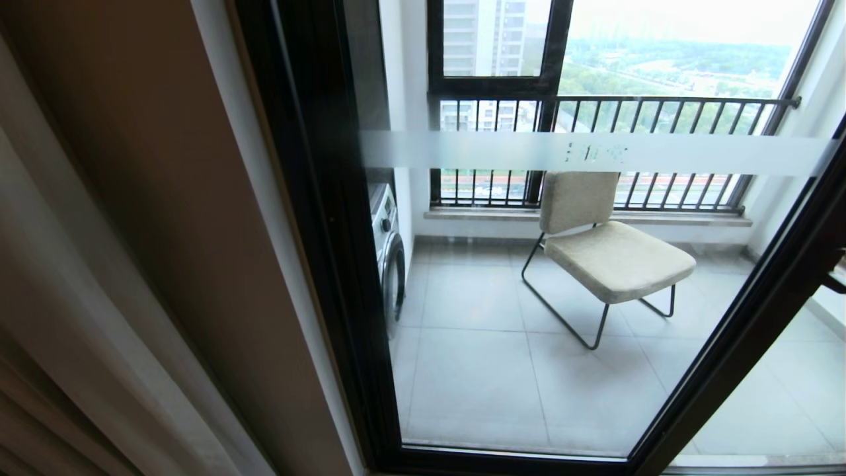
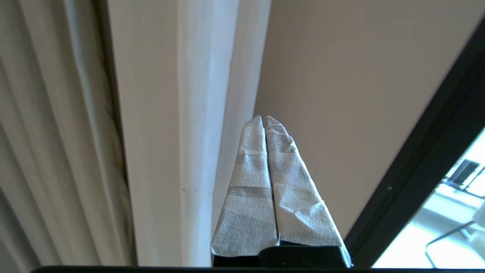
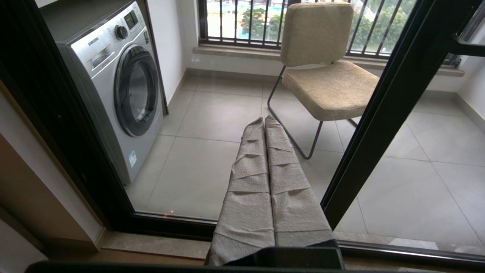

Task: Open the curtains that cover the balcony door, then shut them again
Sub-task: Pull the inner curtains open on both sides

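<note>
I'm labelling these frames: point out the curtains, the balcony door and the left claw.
curtains [image 2: 49, 132], left wrist view, pleated folds.
balcony door [image 1: 317, 198], head view, black frame.
left claw [image 2: 265, 121], left wrist view, wrapped fingertips.
</note>
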You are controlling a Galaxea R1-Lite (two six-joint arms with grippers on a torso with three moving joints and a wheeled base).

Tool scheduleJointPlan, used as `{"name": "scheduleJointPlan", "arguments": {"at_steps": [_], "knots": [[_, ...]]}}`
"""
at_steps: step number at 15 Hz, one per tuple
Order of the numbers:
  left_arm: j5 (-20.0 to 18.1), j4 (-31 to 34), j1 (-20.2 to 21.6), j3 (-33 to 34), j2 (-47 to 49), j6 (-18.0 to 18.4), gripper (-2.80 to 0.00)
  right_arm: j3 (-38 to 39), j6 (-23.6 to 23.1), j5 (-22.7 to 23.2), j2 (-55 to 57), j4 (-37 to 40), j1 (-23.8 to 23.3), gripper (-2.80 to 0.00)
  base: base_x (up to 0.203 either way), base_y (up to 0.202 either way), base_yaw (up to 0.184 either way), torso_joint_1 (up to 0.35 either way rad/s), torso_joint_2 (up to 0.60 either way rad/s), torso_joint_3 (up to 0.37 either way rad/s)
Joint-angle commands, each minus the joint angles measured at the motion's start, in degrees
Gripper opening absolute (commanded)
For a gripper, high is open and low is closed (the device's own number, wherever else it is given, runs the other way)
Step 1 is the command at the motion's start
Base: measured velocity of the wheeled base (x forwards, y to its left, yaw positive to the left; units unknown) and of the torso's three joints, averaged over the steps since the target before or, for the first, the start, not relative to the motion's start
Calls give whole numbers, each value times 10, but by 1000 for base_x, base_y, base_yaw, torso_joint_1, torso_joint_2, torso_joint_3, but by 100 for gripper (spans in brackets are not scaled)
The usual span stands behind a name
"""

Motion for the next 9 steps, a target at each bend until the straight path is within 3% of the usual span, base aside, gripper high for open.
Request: {"name": "scheduleJointPlan", "arguments": {"at_steps": [1,9], "knots": [[-13,-5,-4,42,-35,15,-280,0,-1,0,0,0,0,-280,0,0,0,0,0,0],[-25,-26,-55,227,-155,40,-280,0,-1,0,0,0,0,-280,0,0,0,0,0,0]]}}
